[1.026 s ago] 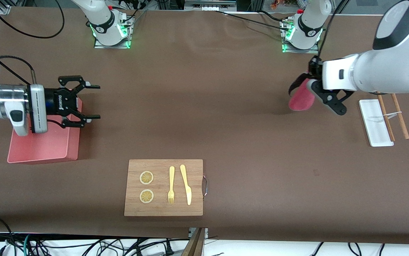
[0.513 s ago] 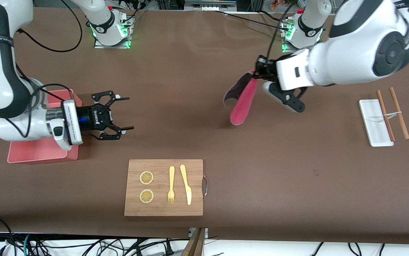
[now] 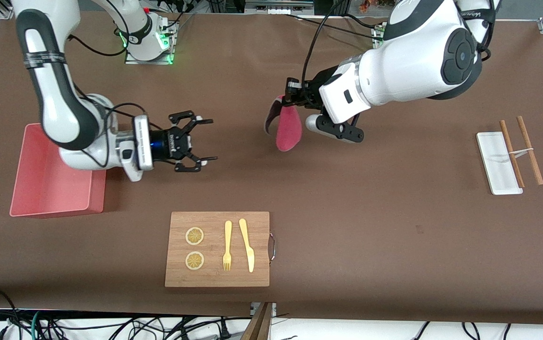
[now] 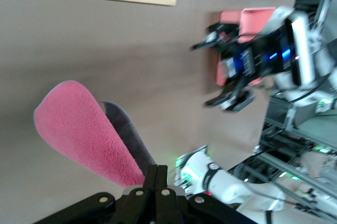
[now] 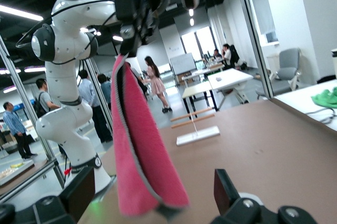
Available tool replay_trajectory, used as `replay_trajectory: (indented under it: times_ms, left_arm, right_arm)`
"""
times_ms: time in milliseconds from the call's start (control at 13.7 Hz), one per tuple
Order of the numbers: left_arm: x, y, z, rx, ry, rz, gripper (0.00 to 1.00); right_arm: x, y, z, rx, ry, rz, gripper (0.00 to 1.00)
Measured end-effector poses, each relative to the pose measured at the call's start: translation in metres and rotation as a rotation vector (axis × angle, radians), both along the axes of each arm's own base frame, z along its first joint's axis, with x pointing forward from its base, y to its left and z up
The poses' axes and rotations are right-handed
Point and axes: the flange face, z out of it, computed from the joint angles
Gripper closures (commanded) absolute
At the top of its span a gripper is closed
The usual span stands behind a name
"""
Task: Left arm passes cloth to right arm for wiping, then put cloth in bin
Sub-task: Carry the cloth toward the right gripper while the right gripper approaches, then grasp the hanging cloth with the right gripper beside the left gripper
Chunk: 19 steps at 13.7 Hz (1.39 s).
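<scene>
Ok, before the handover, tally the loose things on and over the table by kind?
Cloth, hanging from the left tool: 1
Pink bin: 1
Cutting board: 1
Lemon slices: 2
Fork: 1
Knife: 1
White tray: 1
Total: 8
</scene>
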Motion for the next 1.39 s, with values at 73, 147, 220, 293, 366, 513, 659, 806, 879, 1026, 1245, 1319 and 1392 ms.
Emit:
replay_trajectory:
  times_ms: [73, 147, 220, 293, 366, 513, 659, 806, 879, 1026, 1245, 1319, 1392]
  left_arm:
    - [0.003, -0.005, -0.001, -0.033, 0.001, 0.023, 1.0]
    - [0.004, -0.013, -0.002, -0.058, -0.001, 0.044, 1.0]
    - [0.002, -0.023, -0.003, -0.072, -0.004, 0.059, 1.0]
    - [-0.001, -0.034, -0.004, -0.079, -0.008, 0.071, 1.0]
    - [-0.006, -0.043, -0.003, -0.084, -0.012, 0.077, 1.0]
    - [-0.01, -0.051, -0.002, -0.087, -0.013, 0.08, 1.0]
    - [-0.008, -0.049, -0.002, -0.087, -0.015, 0.086, 1.0]
    - [-0.007, -0.048, -0.002, -0.086, -0.015, 0.088, 1.0]
    - [-0.007, -0.048, -0.002, -0.086, -0.015, 0.089, 1.0]
    - [-0.007, -0.047, -0.002, -0.086, -0.015, 0.089, 1.0]
    - [-0.007, -0.047, -0.002, -0.086, -0.015, 0.09, 1.0]
    - [-0.006, -0.047, -0.002, -0.086, -0.015, 0.09, 1.0]
    - [-0.006, -0.046, -0.002, -0.086, -0.015, 0.091, 1.0]
  right_arm:
    - [-0.01, 0.014, -0.007, 0.009, -0.003, -0.014, 0.0]
    - [-0.019, 0.028, -0.013, 0.012, -0.004, -0.028, 0.0]
    - [-0.028, 0.039, -0.016, 0.017, -0.004, -0.038, 0.0]
    - [-0.034, 0.048, -0.017, 0.02, -0.003, -0.046, 0.0]
    - [-0.037, 0.055, -0.016, 0.022, -0.001, -0.055, 0.0]
    - [-0.039, 0.062, -0.012, 0.027, 0.001, -0.085, 0.0]
    - [-0.038, 0.066, -0.009, 0.033, -0.001, -0.112, 0.14]
    - [-0.038, 0.068, -0.007, 0.04, -0.021, -0.128, 0.75]
    - [-0.037, 0.068, -0.007, 0.041, -0.028, -0.131, 0.95]
    - [-0.037, 0.067, -0.007, 0.041, -0.032, -0.135, 1.0]
    - [-0.036, 0.065, -0.007, 0.037, -0.034, -0.143, 1.0]
    - [-0.035, 0.064, -0.007, 0.036, -0.034, -0.145, 1.0]
    - [-0.034, 0.063, -0.007, 0.035, -0.034, -0.148, 1.0]
